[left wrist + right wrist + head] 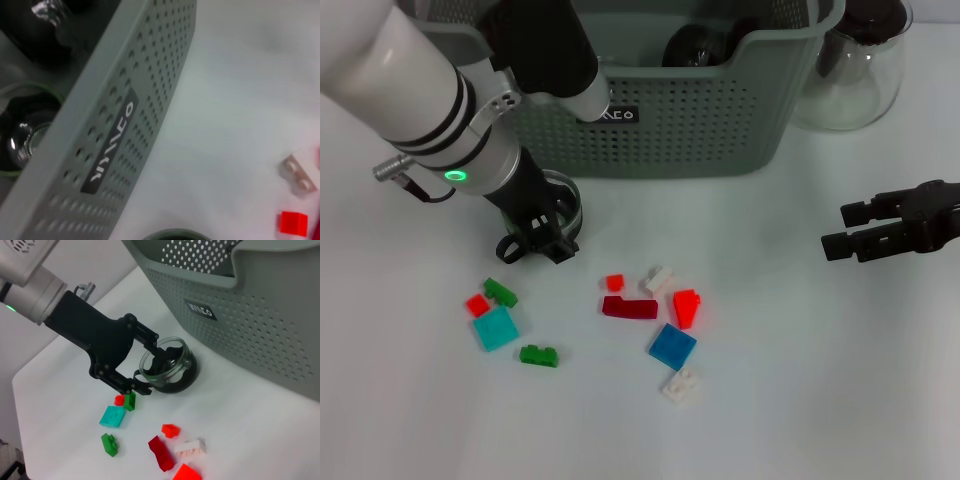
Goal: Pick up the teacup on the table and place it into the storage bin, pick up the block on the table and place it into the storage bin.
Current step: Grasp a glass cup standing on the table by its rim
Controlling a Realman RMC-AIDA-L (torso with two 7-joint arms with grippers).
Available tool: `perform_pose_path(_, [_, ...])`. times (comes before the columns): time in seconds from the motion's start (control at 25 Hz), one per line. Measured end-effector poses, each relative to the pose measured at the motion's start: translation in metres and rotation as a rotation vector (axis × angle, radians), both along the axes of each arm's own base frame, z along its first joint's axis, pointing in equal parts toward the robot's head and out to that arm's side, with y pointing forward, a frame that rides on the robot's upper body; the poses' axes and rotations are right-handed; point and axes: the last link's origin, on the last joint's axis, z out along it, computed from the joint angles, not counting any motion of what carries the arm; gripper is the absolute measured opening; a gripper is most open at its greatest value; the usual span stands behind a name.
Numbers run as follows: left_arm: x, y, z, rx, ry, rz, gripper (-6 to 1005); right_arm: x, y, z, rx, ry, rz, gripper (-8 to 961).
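Head view shows you the storage bin's (720, 110) black label (618, 115), lettering partly hidden by the arm. Right wrist view reveals your left hand (145, 367) straddling the teacup's (170, 365) rim just beside that bin; right hand (840, 232) hangs released, well apart.

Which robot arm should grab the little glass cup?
The left one, probably. The left gripper is already down at the teacup, one finger inside its rim, beside the storage bin. The right gripper hangs far off to the side.
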Motion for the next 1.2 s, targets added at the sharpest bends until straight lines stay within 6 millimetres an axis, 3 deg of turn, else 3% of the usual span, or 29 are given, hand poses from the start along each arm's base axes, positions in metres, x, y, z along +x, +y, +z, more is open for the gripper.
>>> perform_pose_path(0.68, [-0.018,0.006,-0.016,0.022,0.037,0.006,567,0.001,0.000,0.000,0.005,-0.001,-0.001,915])
perform_pose_path(1.2, [-0.018,0.006,-0.016,0.030,0.038,0.029,253,0.001,0.001,0.000,0.010,0.001,0.000,915])
